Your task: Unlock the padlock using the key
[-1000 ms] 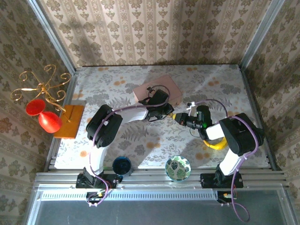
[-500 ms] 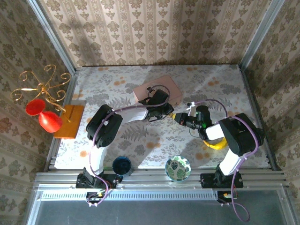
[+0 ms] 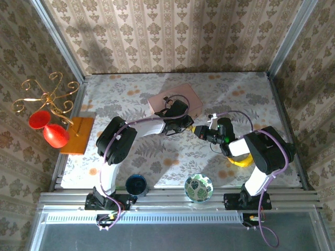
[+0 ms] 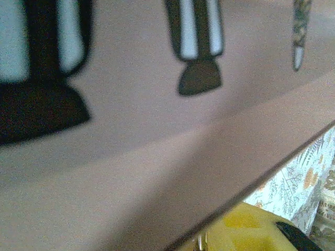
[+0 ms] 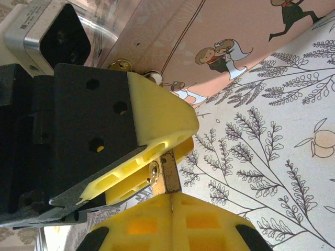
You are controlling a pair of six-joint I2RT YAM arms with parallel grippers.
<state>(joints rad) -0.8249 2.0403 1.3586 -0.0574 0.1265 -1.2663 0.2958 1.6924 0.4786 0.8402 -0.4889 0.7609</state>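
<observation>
**Ana:** What is the step in hand, and how should it be done?

**Ben:** I'd judge it is seating the key (image 5: 170, 175) and turning it. The blade should stay in line with the keyway and be pushed straight in until it bottoms. Then the right wrist should roll about the blade's own axis, with the other arm acting as a vice. A sideways load could bend that thin blade or twist the padlock (image 5: 153, 170) out of the soft pads (there is very little lock to hold on to), so the torque should be gentle.

**Ana:** Where is the padlock?

**Ben:** In the right wrist view, a small brass bit of it peeps out between the yellow fingers (image 5: 157, 120) of the left gripper (image 5: 180, 149), which reaches in from 9 o'clock. The rest of the lock is hidden. The pink box (image 5: 251, 36) lies behind it toward 1 o'clock, and the bright fittings on the box's edge look like its own clasp.

**Ana:** And the pincers?

**Ben:** The left one is nearly closed and is pinching the padlock. The right gripper (image 5: 171, 201), at 6 o'clock, has its jaws pressed tight on the key. The blade points to 12 o'clock and meets the lock beside that brass bit. I cannot tell how deep it sits, or whether it is in the keyway at all.
</observation>
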